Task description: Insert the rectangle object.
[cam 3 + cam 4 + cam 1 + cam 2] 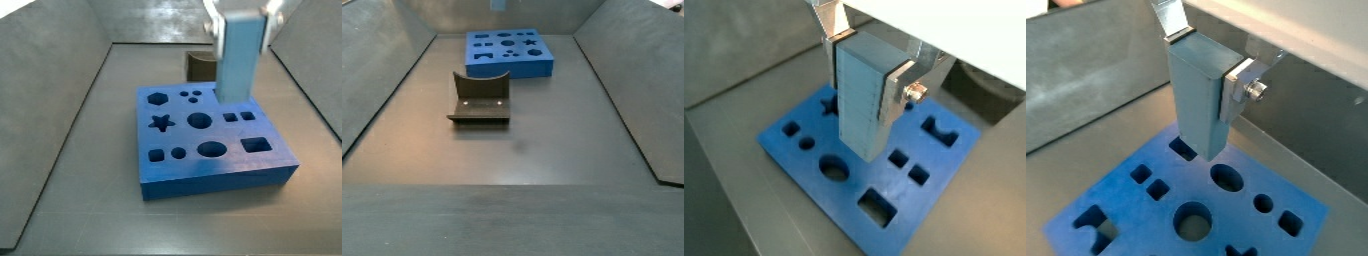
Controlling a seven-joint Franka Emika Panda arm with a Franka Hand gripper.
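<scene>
The rectangle object [861, 95], a pale steel-blue bar, hangs upright between my gripper's [869, 62] two silver fingers, which are shut on its upper end. It shows in both wrist views [1200, 100]. Its lower end hovers well above the blue board [844, 215] with shaped holes, over a rectangular hole [1182, 150] that it partly hides. In a side view the gripper [243, 12] holds the bar [241, 60] over the board's [214, 175] near right part. The bar does not touch the board.
The fixture [478, 100] stands on the floor beside the board [509, 68]; it also shows behind the board [201, 66]. Sloping grey walls enclose the floor on all sides. The board carries star, round, hexagon and square holes.
</scene>
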